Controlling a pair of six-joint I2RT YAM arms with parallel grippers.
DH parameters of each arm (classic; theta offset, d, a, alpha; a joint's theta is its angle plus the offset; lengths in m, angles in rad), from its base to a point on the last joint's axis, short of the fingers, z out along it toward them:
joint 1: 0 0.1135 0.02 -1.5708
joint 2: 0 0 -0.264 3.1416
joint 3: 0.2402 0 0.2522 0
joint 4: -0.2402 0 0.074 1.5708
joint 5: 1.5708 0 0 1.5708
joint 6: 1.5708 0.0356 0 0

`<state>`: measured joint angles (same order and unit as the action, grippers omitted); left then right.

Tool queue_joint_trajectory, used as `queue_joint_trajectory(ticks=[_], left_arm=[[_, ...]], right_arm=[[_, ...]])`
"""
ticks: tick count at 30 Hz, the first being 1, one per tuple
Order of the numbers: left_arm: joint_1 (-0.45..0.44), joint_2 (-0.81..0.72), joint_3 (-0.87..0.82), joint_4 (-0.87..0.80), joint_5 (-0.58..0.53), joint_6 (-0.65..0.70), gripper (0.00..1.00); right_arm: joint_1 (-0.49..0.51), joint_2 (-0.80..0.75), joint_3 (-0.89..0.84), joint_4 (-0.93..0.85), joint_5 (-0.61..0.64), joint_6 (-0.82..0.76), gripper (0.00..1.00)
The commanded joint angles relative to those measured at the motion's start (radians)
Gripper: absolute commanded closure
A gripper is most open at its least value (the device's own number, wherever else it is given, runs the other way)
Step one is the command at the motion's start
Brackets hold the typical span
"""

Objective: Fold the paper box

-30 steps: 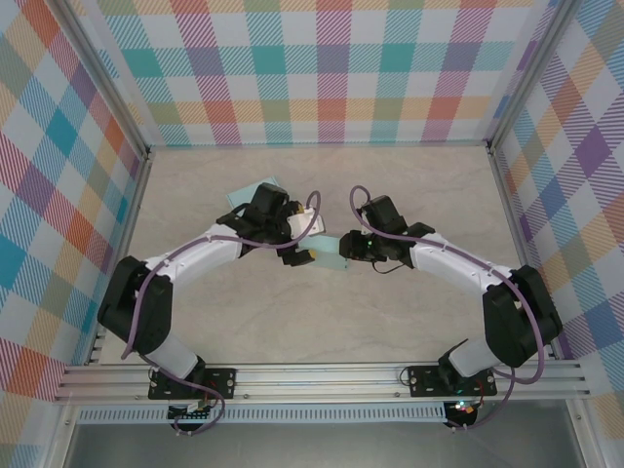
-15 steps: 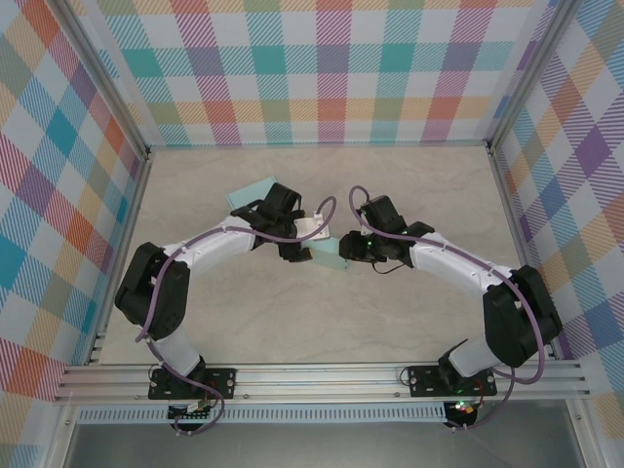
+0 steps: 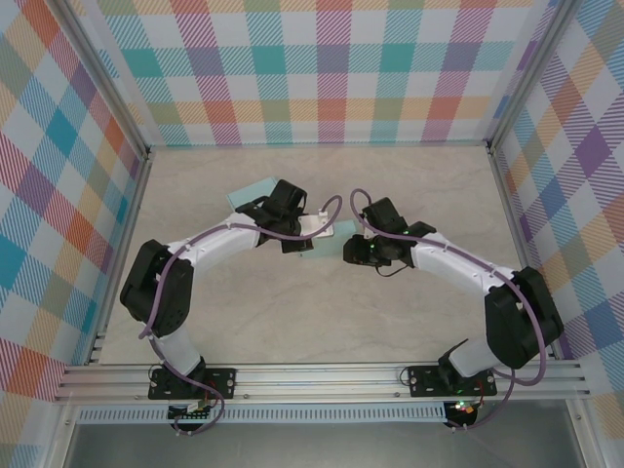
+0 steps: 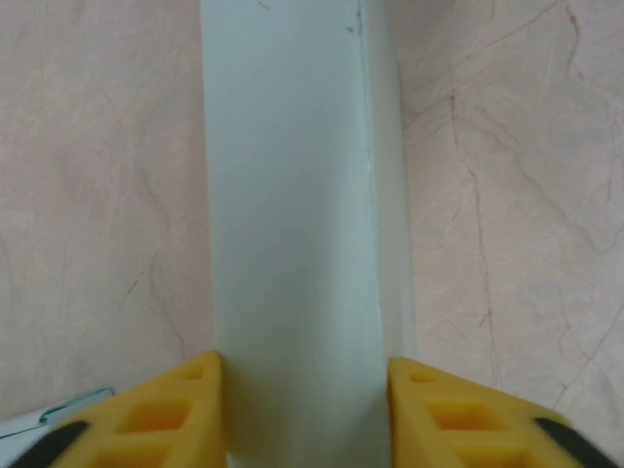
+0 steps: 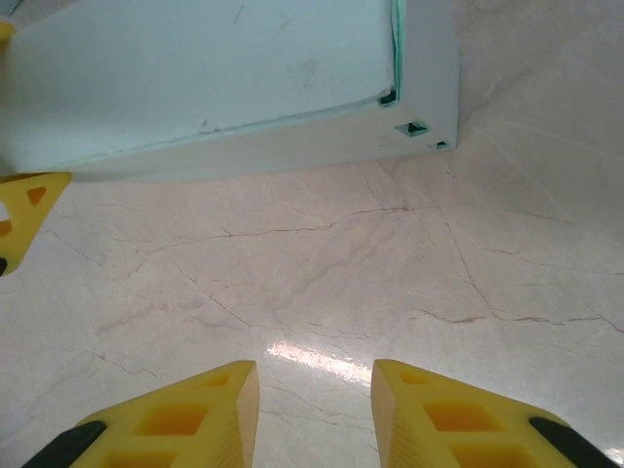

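My left tool [image 4: 304, 378]: pinching paper box [image 4: 292, 195] wall, running to 12 o'clock. My right tool [image 5: 314, 378]: narrow, empty. Risk: lone pinch crumples wall; box skids across bench [image 5: 409, 283].

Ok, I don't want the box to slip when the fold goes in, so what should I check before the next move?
1. Left gripper straddles a paper box panel: ok.
2. Panel centred in that grip: ok.
3. Grip tight enough to fold: cannot tell.
4. Right gripper bracing the box: not ok, empty above the table.
5. Box edge ahead of the right gripper, unobstructed: ok.
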<state>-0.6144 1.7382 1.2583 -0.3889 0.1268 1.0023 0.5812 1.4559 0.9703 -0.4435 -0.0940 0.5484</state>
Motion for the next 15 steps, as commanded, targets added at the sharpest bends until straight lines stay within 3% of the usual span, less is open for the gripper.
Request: queue_joint_trajectory(ticks=[1,11,15], left_arm=[[-0.033,0.022,-0.01,0.037,-0.099,0.001,0.77],[-0.113,0.055,-0.096,0.369,-0.39,0.009,0.78],[-0.148,0.069,-0.097,0.361,-0.391,0.004,0.77]], right_arm=[[-0.001,-0.085,-0.007,-0.048,0.056,-0.024,0.63],[-0.003,-0.445,-0.076,-0.166,0.337,0.002,0.51],[-0.003,-0.58,-0.103,-0.189,0.401,0.011,0.47]])
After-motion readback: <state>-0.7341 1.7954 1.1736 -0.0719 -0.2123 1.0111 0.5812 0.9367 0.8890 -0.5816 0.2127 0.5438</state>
